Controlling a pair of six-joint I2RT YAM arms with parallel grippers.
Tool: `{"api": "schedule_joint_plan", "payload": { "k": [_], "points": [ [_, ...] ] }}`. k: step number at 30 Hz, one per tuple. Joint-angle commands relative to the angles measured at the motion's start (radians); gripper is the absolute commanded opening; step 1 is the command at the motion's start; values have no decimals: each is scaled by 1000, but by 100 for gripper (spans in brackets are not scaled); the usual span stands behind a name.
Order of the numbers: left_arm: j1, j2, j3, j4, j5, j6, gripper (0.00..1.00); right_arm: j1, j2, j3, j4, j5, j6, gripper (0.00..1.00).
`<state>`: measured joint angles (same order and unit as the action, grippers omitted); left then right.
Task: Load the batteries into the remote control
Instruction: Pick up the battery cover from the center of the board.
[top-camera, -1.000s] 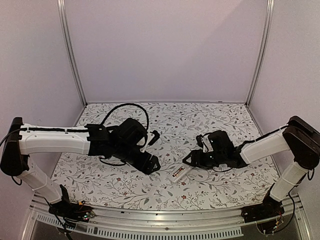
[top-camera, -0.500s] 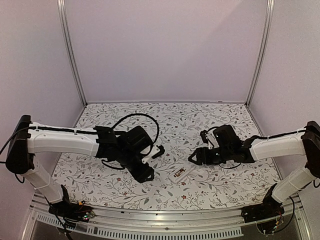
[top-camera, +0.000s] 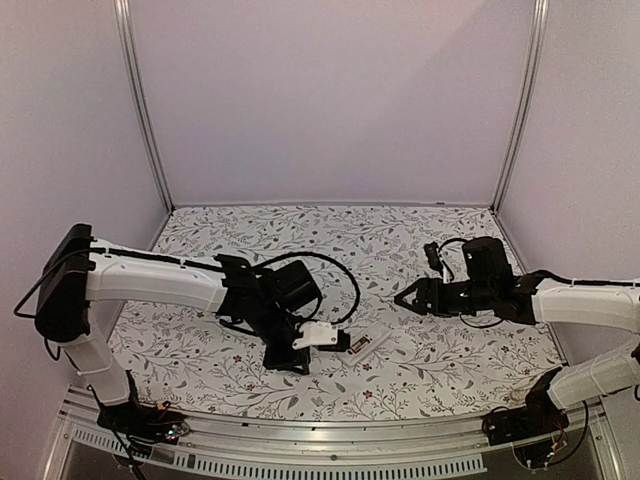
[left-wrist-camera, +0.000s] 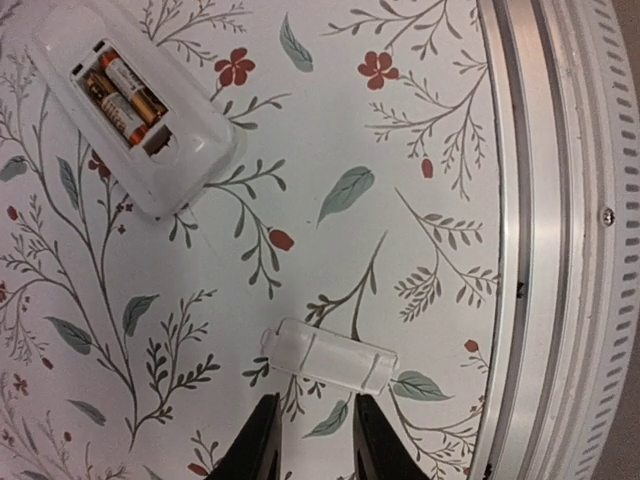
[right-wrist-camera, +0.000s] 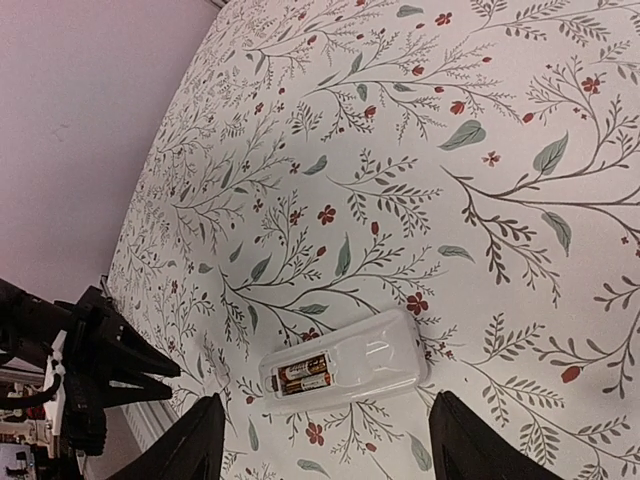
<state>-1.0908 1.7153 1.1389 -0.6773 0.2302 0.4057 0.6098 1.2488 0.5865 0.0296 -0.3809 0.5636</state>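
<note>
The remote control (top-camera: 362, 345) lies back-up on the flowered cloth, white, with its recess uncovered. Two reddish-gold batteries (left-wrist-camera: 120, 95) sit side by side in that recess, and the right wrist view shows the batteries (right-wrist-camera: 305, 373) in the remote control (right-wrist-camera: 345, 365) too. A small translucent white battery cover (left-wrist-camera: 328, 355) lies loose on the cloth. My left gripper (left-wrist-camera: 315, 445) hovers just short of it, jaws narrow but apart with only cloth between. My right gripper (right-wrist-camera: 330, 450) stands wide open, back from the remote and holding nothing. In the overhead view the left gripper (top-camera: 335, 343) is beside the remote, the right gripper (top-camera: 405, 298) farther right.
The metal rail of the table's near edge (left-wrist-camera: 545, 240) runs close beside the cover. Pale walls with aluminium posts (top-camera: 140, 110) enclose the back and sides. The left arm's black wrist (right-wrist-camera: 90, 370) shows at the edge of the right wrist view.
The left arm has swung toward the near edge, up to the remote, its jaws narrowing. The right arm has drawn back to the right, away from the remote.
</note>
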Motion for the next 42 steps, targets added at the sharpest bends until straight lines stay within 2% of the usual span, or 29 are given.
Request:
{"api": "schedule_joint_plan", "payload": {
  "k": [1,6,13,25,34,42],
  "points": [
    [2,74,47,-38,49,148,24,-20,-51,-28,-9,-43,1,71],
    [3,149,87,-49,39,179,19,-37,-76,-41,-14,-56,7,71],
    [5,197,113,-57,-2,204,19,-45,-88,-43,-14,-68,10,71],
    [16,199,93,-29,-29,217,22,-47,-74,-36,-13,-78,12,71],
    [22,109,78,-2,-8,206,22,-47,-60,-33,-1,-89,15,71],
    [41,167,91,1,-26,206,22,-48,-59,-35,1,-93,21,71]
  ]
}}
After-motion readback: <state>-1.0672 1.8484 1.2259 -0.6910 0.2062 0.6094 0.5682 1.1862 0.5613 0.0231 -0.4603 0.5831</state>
